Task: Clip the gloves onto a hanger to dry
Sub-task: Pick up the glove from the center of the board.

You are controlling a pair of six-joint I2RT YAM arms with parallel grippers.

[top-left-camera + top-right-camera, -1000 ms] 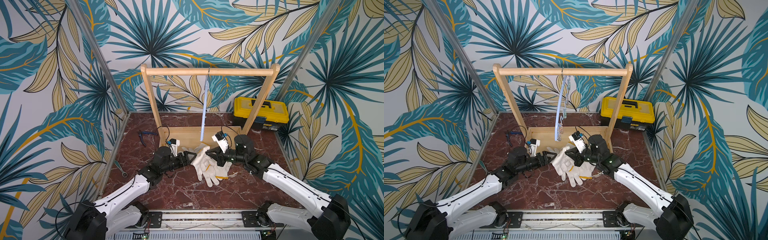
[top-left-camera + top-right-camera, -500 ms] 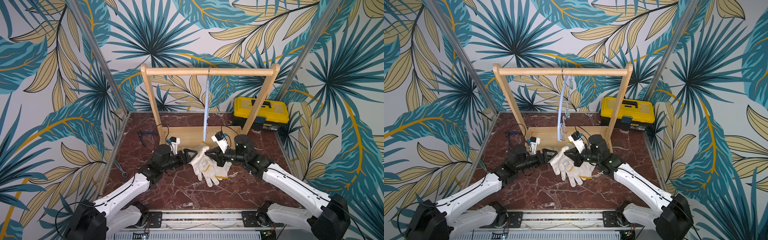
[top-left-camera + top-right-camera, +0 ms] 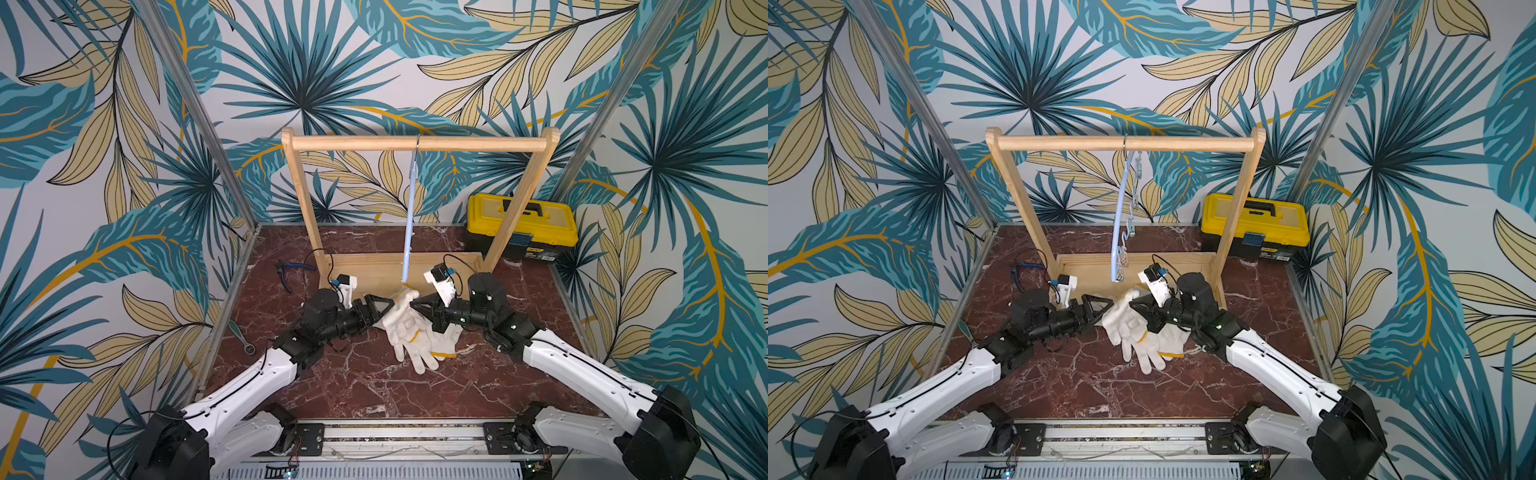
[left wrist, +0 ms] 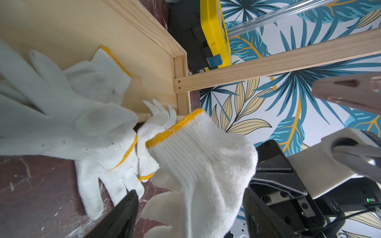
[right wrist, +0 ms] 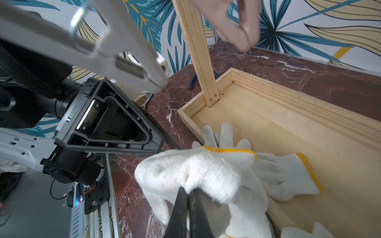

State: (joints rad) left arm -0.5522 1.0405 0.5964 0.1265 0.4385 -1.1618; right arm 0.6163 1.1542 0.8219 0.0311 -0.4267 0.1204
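Several white gloves (image 3: 409, 338) with yellow-trimmed cuffs lie heaped at the front edge of the wooden rack base, seen in both top views (image 3: 1133, 334). My right gripper (image 5: 187, 190) is shut on one glove (image 5: 195, 171), pinching its knit and holding it raised off the heap. My left gripper (image 4: 189, 191) is open, one jaw on either side of that same glove (image 4: 202, 164), whose cuff points away from it. In a top view the two grippers (image 3: 380, 305) (image 3: 415, 305) face each other across the glove. The pale-blue hanger (image 3: 1119, 216) hangs from the rail above, its clips (image 3: 1133, 199) dangling.
The wooden rack (image 3: 415, 144) stands at the back on its shallow tray base (image 3: 374, 270). A yellow toolbox (image 3: 521, 226) sits at the back right. Blue-handled pliers (image 3: 286, 272) and a wrench (image 3: 241, 336) lie at the left. A grey clip (image 5: 115, 51) hangs close to the right wrist camera.
My left gripper has risen slightly, and its jaws still straddle the raised glove. The hanger has turned slightly on the rail. The right gripper keeps its hold.
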